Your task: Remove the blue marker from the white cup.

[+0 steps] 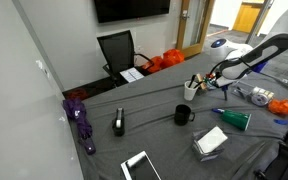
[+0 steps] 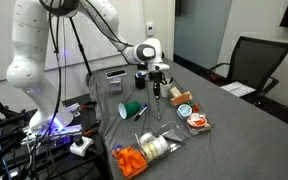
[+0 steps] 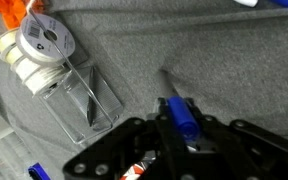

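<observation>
The grey-clothed surface (image 1: 154, 135) fills most of both exterior views. The white arm (image 2: 104, 20) reaches over it. Near the far edge is a black chair (image 1: 117, 48). A purple umbrella (image 1: 81, 118) lies at the left in an exterior view, and a clear container of tape rolls (image 3: 44, 55) sits at the upper left of the wrist view. A green cup (image 1: 234, 120) lies on its side near the right edge, with a black mug (image 1: 183, 115) to its left. The white cup (image 1: 192, 91) stands farther back, just left of the gripper (image 1: 211, 78). The gripper is opening around the blue marker (image 3: 183, 116). The marker is out of the cup and hangs tip-down over bare cloth (image 2: 158, 100); whether its tip touches the surface cannot be told.
</observation>
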You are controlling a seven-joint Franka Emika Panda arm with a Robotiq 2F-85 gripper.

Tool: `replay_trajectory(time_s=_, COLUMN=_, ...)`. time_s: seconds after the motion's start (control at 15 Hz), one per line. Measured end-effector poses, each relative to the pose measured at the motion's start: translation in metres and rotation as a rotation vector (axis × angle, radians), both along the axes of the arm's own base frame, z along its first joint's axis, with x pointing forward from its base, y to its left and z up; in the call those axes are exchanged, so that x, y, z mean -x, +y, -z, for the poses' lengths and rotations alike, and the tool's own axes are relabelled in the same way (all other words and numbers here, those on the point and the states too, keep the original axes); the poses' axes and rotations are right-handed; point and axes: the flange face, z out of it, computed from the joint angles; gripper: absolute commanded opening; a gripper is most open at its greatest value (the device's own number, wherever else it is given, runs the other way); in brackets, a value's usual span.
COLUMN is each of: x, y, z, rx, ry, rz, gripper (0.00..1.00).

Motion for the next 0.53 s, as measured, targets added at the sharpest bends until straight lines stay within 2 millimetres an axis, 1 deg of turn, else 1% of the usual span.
replay_trajectory(time_s=0.27, x=0.005, y=-0.002, z=0.013, rx=0.011, ry=0.013, rz=-0.025, gripper=0.81)
replay_trajectory(time_s=0.4, x=0.007, y=-0.002, z=0.020, rx=0.010, ry=0.022, rz=-0.027, gripper=0.93)
replay_trajectory(time_s=0.47, x=0.008, y=-0.002, z=0.023, rx=0.009, ry=0.025, rz=-0.027, gripper=0.99)
replay_trajectory(time_s=0.53, x=0.008, y=-0.002, z=0.024, rx=0.009, ry=0.028, rz=-0.027, gripper=1.00)
